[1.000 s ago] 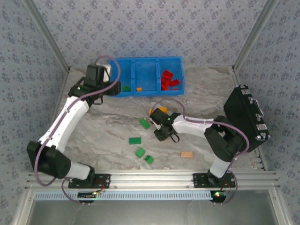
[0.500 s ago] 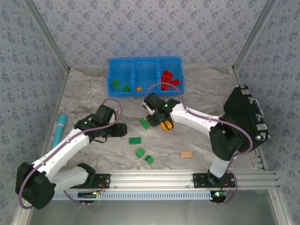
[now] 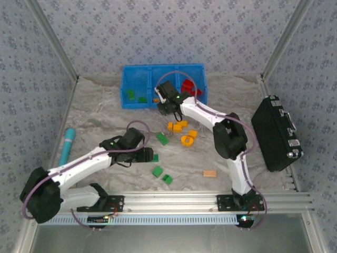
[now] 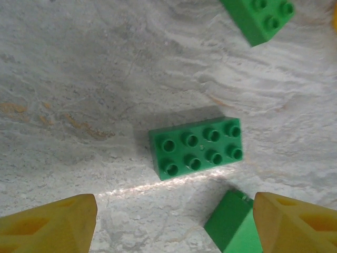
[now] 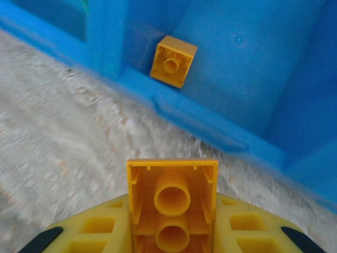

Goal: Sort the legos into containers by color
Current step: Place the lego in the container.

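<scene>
My right gripper is shut on an orange-yellow lego, hollow underside up, just short of the blue container's front wall. A small orange lego lies in the middle compartment beyond. My left gripper hangs open low over a flat green eight-stud lego, which lies ahead of its fingers. Another green lego lies by the right finger. Green legos sit in the left compartment and red legos in the right.
On the table lie loose orange legos, an orange ring and green legos. A tan block lies front right, a black case at the right edge, a thick teal tube at the left.
My left arm swung back from the container to the table and lowered over the flat green lego. My right arm carried the orange-yellow lego from mid-table to the container's front.
</scene>
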